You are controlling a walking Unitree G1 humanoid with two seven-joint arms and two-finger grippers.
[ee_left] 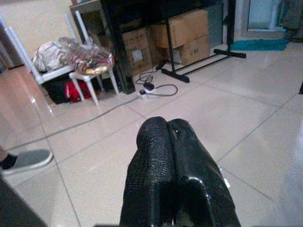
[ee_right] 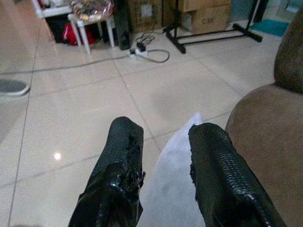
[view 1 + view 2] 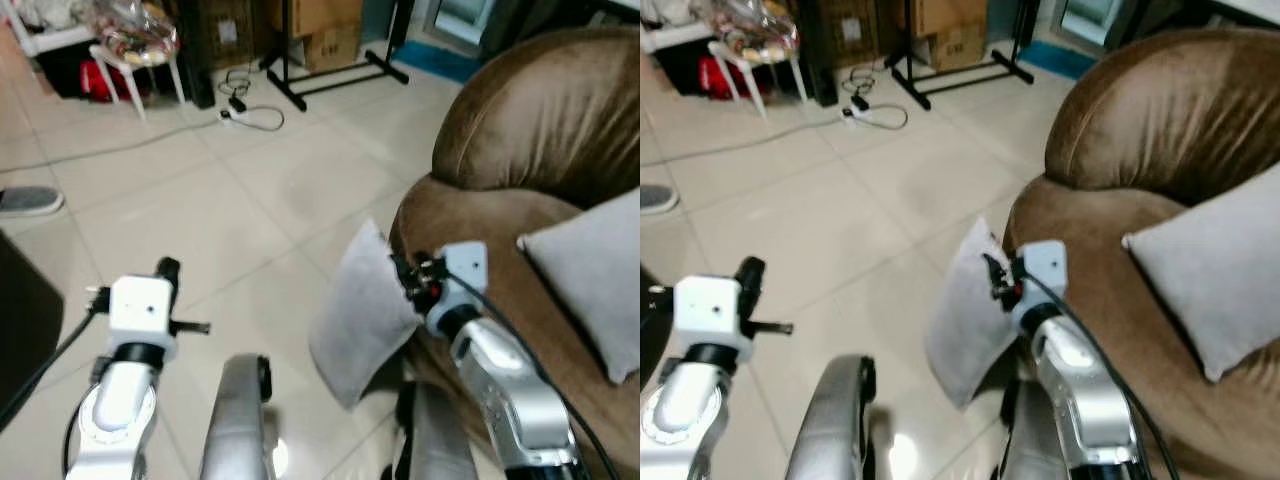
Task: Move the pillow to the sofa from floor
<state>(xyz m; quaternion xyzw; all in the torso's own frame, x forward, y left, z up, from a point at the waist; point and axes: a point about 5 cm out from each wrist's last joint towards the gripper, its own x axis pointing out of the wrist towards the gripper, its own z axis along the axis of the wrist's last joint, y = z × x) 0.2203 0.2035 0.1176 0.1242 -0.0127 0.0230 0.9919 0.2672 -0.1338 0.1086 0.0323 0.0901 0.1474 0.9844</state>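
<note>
Pale glossy floor tiles (image 3: 190, 215) spread out ahead of me, and at the far wall I see a black stand (image 3: 330, 60) on two feet, cardboard boxes (image 3: 325, 30) behind it, and a white power strip (image 3: 245, 115) with its cord looped on the tiles. Off to my left stands a small white stool (image 3: 135, 55) piled with wrapped things, and a grey shoe (image 3: 28, 202) sits at the edge of view. On my right, the brown sofa (image 3: 530, 130) bulges up, and a grey cushion (image 3: 590, 275) already lies on its seat.

Now the pillow (image 3: 365, 315) I am after: it stands on edge on the floor, leaning against the sofa's front, one corner pointing up.

My right wrist view gives me what the head views cannot: my right gripper (image 2: 163, 170) has its two black fingers spread apart with the pillow's pale cloth between them, the corner poking up past the tips. Whether the pads press the cloth, I cannot tell. From the head, that wrist sits right at the pillow's upper edge, against the sofa arm.

My left gripper (image 1: 169, 137) hangs over bare tiles, fingers pressed together, holding nothing; its wrist view also picks up a red bag (image 1: 73, 90) under the stool.
</note>
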